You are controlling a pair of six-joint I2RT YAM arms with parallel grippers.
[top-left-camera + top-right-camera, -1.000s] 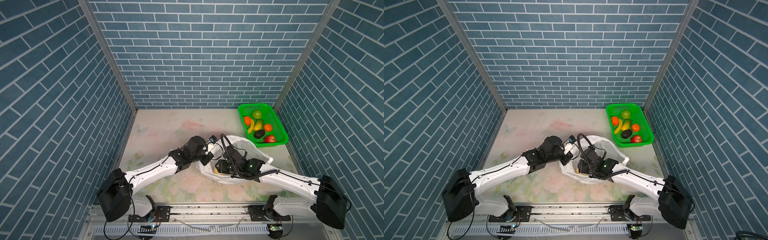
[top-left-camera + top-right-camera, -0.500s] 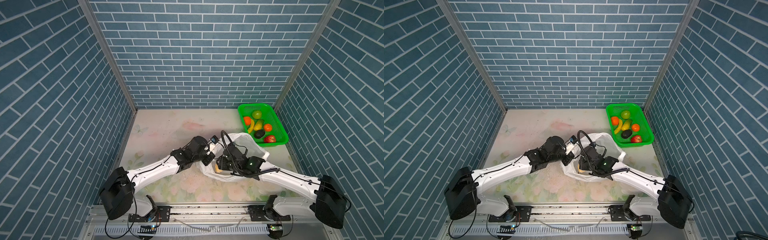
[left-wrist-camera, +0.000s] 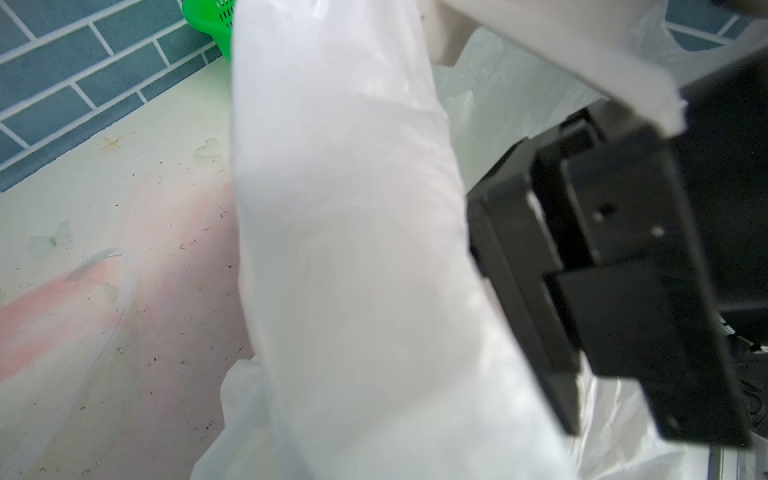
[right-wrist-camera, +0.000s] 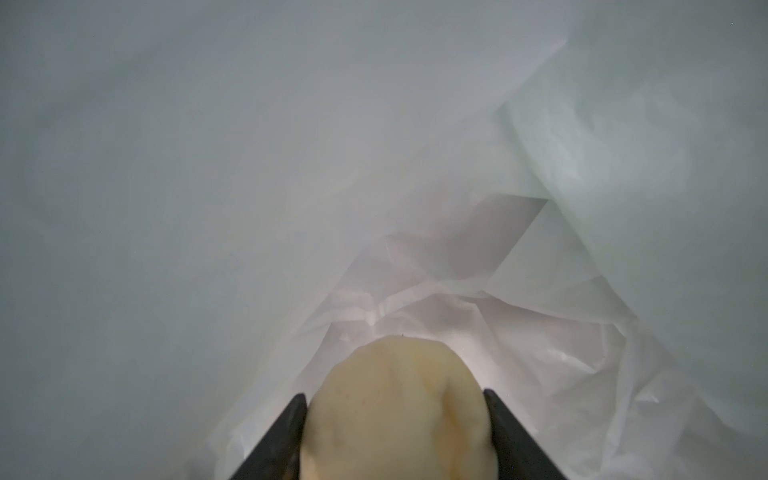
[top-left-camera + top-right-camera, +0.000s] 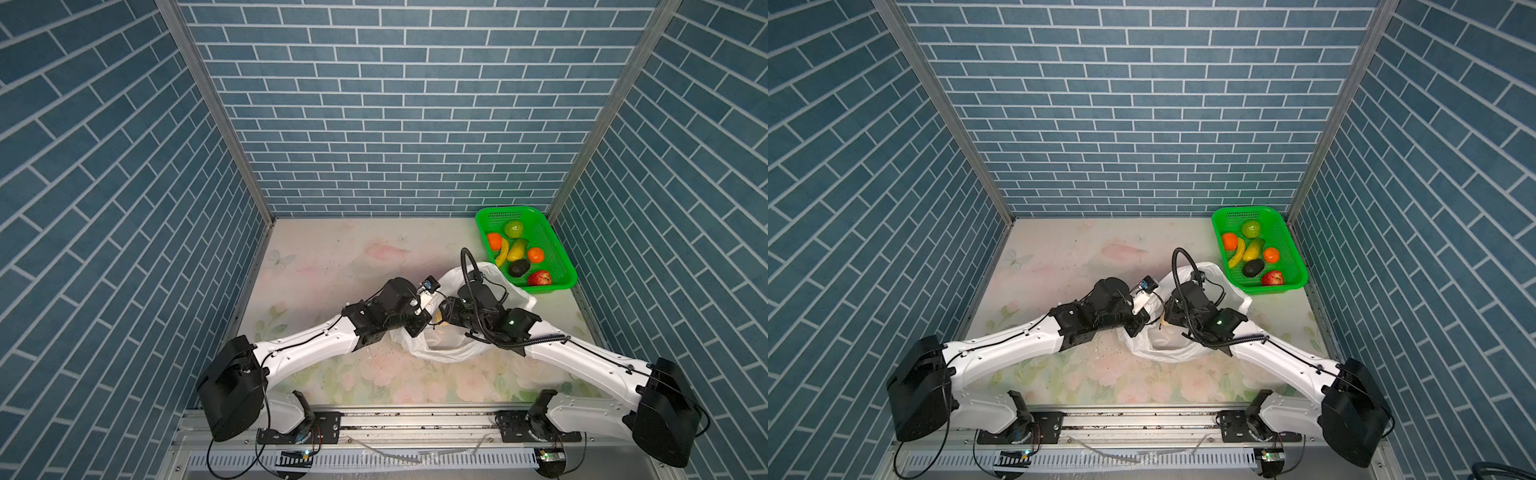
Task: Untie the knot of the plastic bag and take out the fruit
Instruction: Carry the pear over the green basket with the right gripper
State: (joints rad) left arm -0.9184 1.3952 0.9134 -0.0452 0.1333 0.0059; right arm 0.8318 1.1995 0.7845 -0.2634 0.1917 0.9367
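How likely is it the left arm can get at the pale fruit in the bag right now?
Probably not. The left tool is shut on the bag, apparently holding its edge up, and the right tool grips the pale fruit inside.

Blue brick-pattern walls (image 5: 395,104) around a pale floral tabletop (image 5: 332,257)

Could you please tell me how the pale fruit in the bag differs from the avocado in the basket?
The pale fruit is cream-coloured; the avocado is nearly black. The pale fruit is inside the plastic bag, gripped by the right gripper; the avocado lies free in the green basket. Both are rounded fruits.
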